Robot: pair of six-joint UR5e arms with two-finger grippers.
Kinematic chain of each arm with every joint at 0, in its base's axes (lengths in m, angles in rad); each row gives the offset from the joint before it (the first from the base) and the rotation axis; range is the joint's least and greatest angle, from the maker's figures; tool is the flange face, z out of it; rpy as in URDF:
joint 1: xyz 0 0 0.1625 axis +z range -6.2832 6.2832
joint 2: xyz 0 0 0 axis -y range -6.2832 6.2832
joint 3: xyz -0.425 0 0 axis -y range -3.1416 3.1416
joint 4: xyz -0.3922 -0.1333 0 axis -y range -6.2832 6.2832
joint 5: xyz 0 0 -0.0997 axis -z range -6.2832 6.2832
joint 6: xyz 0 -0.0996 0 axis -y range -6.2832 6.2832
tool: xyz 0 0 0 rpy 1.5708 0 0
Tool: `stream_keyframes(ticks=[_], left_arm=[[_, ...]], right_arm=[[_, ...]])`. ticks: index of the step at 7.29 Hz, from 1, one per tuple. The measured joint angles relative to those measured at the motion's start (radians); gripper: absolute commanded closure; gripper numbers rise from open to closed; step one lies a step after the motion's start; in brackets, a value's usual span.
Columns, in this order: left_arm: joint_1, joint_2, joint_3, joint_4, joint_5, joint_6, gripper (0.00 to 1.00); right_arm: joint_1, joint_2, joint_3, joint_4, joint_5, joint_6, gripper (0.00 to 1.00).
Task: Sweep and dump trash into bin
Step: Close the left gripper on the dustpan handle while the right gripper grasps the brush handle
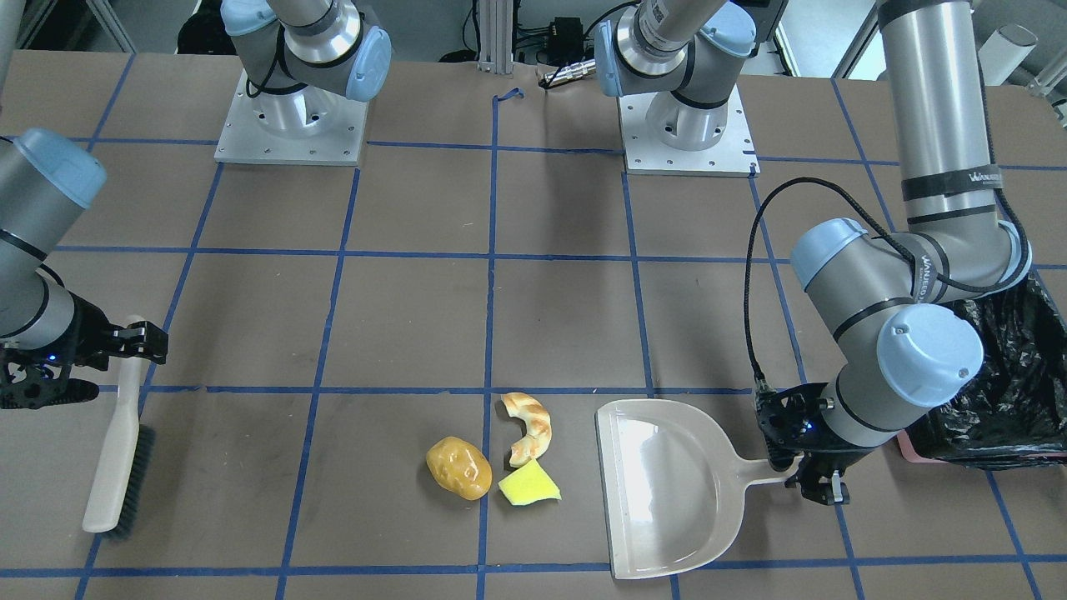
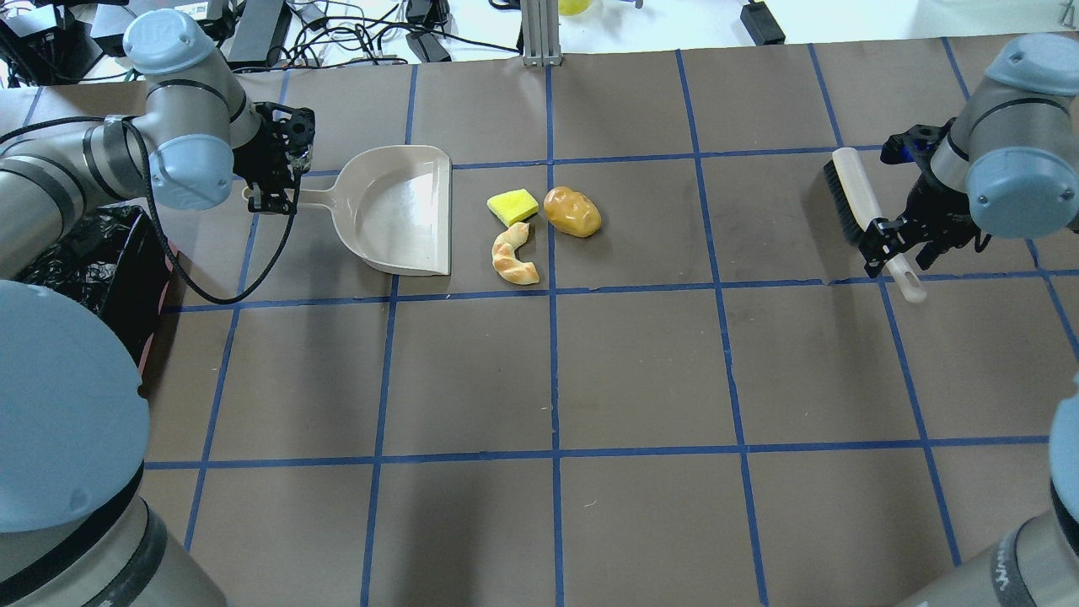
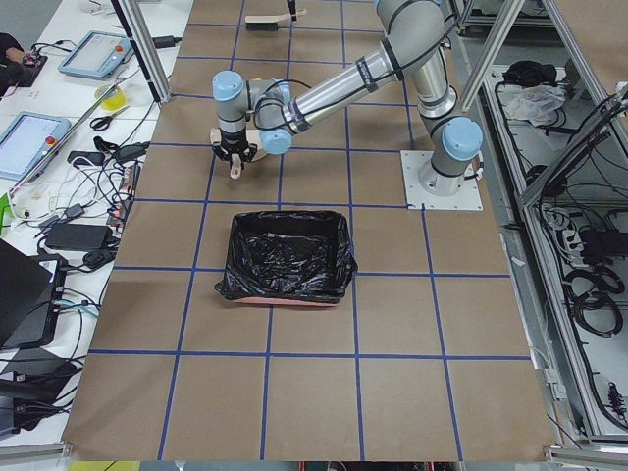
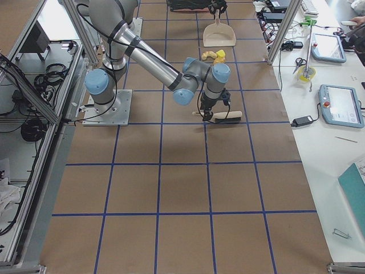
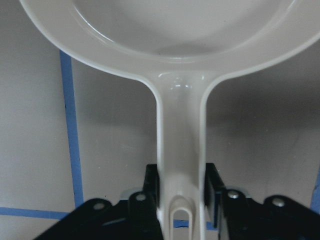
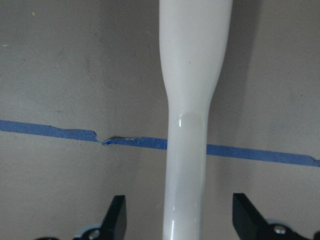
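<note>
The trash lies together on the table: a golden-brown potato shape (image 1: 457, 467), a curved bread piece (image 1: 528, 427) and a yellow wedge (image 1: 528, 485). A beige dustpan (image 1: 667, 487) lies flat beside them, its open mouth facing them. My left gripper (image 5: 181, 187) is shut on the dustpan's handle (image 5: 180, 150). My right gripper (image 6: 180, 220) is open, with its fingers wide on either side of the handle of a white brush (image 2: 860, 211) that lies on the table, apart from the trash. The bin (image 3: 285, 257), lined with a black bag, stands behind my left arm.
The brown table carries a grid of blue tape. The bin (image 1: 1013, 375) sits well in from the table edges, partly hidden by my left arm's elbow (image 1: 917, 350). Both arm bases (image 1: 292, 125) stand at the robot's side of the table.
</note>
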Motion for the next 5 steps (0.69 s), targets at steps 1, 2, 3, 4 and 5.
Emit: stream_keyframes(ticks=[1, 2, 3, 4, 5], left_arm=[[-0.005, 0.004, -0.001, -0.003, 0.003, 0.003, 1.00], [-0.009, 0.008, -0.005, -0.006, 0.005, 0.010, 1.00], [-0.011, 0.013, -0.012, -0.008, 0.006, 0.025, 1.00], [-0.012, 0.015, -0.014, -0.008, 0.007, 0.041, 1.00], [-0.012, 0.015, -0.013, -0.009, 0.014, 0.050, 1.00]], right_arm=[[0.000, 0.000, 0.000, 0.000, -0.002, 0.001, 0.40], [0.000, 0.001, 0.000, 0.000, -0.006, 0.002, 0.42], [0.000, 0.002, 0.000, 0.000, -0.010, 0.003, 0.55], [0.000, 0.003, 0.000, 0.000, -0.013, 0.005, 0.83], [0.000, 0.004, 0.000, 0.001, -0.016, 0.007, 1.00]])
